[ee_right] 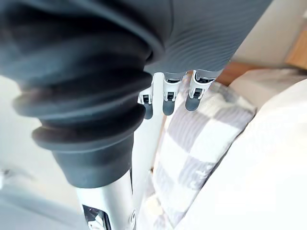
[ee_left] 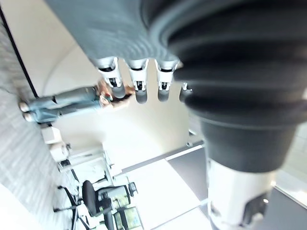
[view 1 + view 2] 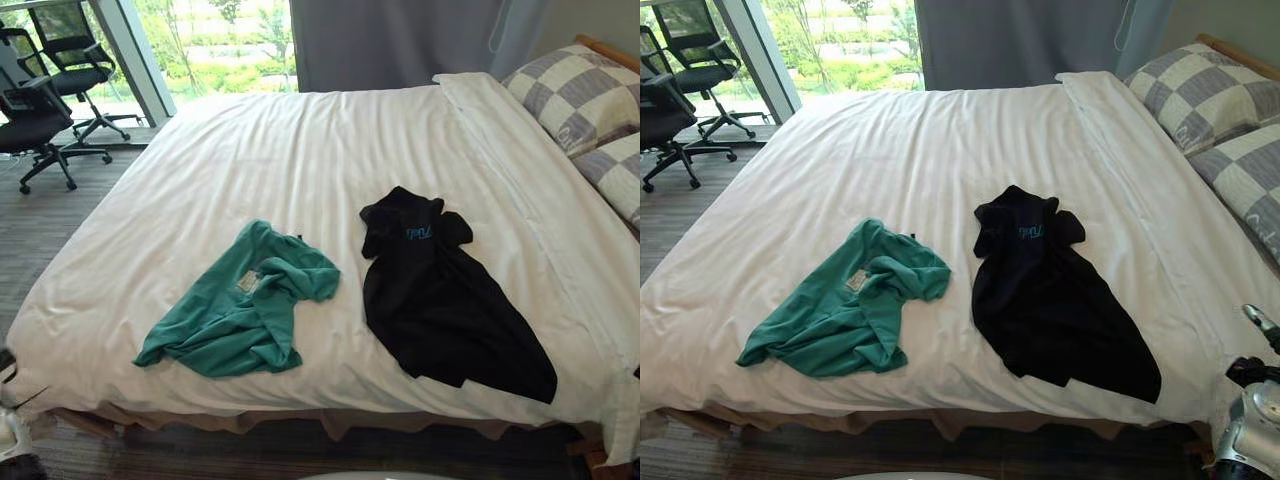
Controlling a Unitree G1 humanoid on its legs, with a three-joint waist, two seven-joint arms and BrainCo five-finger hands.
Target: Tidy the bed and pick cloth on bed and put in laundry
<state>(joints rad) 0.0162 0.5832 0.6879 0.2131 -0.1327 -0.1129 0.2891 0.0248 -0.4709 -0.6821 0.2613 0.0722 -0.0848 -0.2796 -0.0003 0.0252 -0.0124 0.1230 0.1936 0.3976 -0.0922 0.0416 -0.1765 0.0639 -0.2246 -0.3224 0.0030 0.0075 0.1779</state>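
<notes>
Nearest, the left hand (image 2: pixel 140 86) and the right hand (image 1: pixel 167 98) both show straight fingers with nothing in them. Ahead, two cloths lie near the front edge of the bed (image 3: pixel 300 150). The green cloth (image 3: pixel 240 310) is to the left (likely the left hand's pick). The black cloth (image 3: pixel 440 300) is to the right, its length slanting away leftward. Two checked pillows (image 3: pixel 585 95) lie beyond.

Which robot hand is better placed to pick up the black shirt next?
Right, probably. The black shirt lies on the right half of the bed, its hem toward the near right corner, where the right robot hand hangs open. The green shirt suits the left robot hand, also open.
</notes>
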